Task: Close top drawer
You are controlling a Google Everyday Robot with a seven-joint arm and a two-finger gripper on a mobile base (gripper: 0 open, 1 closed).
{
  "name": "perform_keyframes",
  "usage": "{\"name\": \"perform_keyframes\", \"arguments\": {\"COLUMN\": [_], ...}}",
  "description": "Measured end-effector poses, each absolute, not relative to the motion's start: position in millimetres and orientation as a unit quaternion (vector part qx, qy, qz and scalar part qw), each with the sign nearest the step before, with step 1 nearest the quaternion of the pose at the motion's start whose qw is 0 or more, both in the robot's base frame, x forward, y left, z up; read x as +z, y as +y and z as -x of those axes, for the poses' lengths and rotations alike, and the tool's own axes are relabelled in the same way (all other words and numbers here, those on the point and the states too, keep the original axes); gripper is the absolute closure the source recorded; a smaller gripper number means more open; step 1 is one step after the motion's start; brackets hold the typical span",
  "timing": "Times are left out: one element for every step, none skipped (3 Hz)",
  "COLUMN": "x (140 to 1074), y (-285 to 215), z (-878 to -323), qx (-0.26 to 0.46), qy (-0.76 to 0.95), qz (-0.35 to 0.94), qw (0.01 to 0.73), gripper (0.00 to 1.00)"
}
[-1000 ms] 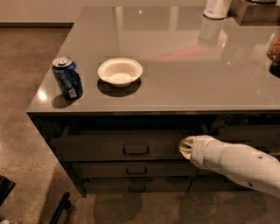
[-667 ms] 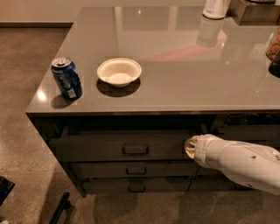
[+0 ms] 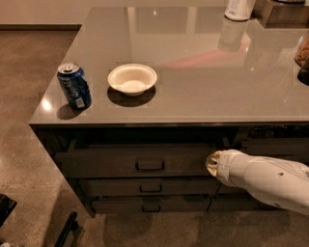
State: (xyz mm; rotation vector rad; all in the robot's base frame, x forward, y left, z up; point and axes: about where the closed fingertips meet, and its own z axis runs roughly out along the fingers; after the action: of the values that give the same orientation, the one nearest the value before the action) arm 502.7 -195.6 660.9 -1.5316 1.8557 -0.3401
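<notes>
The top drawer [image 3: 111, 161] is the wide dark grey front just under the countertop, with a small loop handle [image 3: 149, 165] at its centre. A dark gap shows between its upper rim and the counter edge. My gripper [image 3: 211, 164] is at the tip of the white arm [image 3: 265, 181], which reaches in from the right. It sits at the right end of the top drawer's front, at handle height. I cannot tell whether it touches the panel.
Two slimmer drawer fronts [image 3: 145, 187] lie below the top drawer. On the grey countertop [image 3: 203, 91] stand a blue soda can [image 3: 74, 86] near the left corner, a white bowl [image 3: 132, 78] and a white bottle [image 3: 238, 8] at the back. Brown floor lies to the left.
The arm's tip has shifted slightly to the right along the drawer front. The drawer, can and bowl look unchanged.
</notes>
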Motion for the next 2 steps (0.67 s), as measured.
{"name": "perform_keyframes", "arguments": {"x": [648,634], "y": [-196,-190], "z": [-502,-507], "qx": [-0.124,-0.114], "qy": [0.718,0.716], "qz": [0.598,0.608], "qw": [0.334,0.324], "gripper": [1.00,1.00]}}
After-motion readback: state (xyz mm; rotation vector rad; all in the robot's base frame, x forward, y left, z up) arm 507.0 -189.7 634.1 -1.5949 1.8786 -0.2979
